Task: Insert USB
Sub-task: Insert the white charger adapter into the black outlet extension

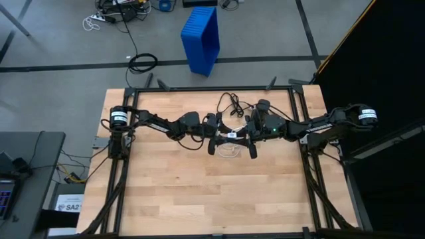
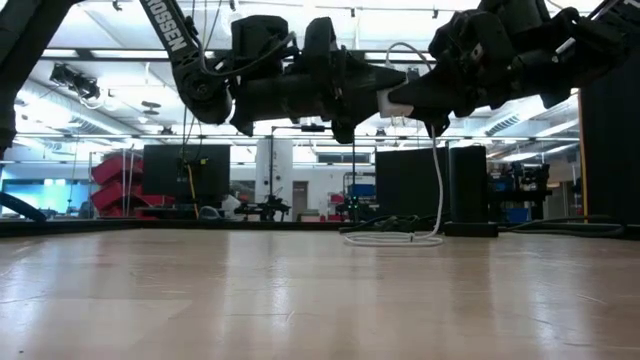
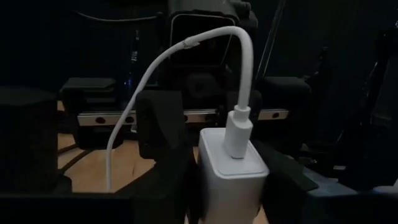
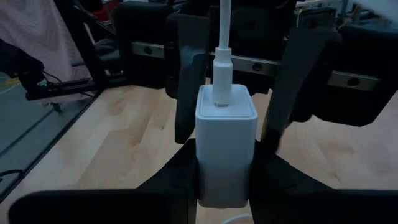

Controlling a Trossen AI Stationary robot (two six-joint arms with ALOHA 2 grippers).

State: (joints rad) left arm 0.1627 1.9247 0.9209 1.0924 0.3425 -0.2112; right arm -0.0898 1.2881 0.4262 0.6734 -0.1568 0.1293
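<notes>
- Saw white charger block [image 4: 225,149] closest to the right wrist camera, clamped upright between the dark fingers of the right pincer [image 4: 225,177], so closed on the block
- Found the USB [image 4: 222,74] with its white plug seated in the block's end face, thin white cable running straight out from it
- Noted the left pincer [image 1: 221,133] facing the right one across the block, its two fingers [image 4: 186,81] partly open to either side of the block and closing around it
- Made out both pincers meeting above the middle of the bench [image 1: 166,192], well clear of the wood in the low view
- Traced the cable in the low view arching up from the block, then dropping to a loose white loop [image 2: 392,238] lying flat on the bench
- Spotted a thin black cord [image 1: 232,103] curled near the bench's far edge, apart from the white loop
- Saw a blue bin [image 1: 201,38] on the floor beyond the bench
</notes>
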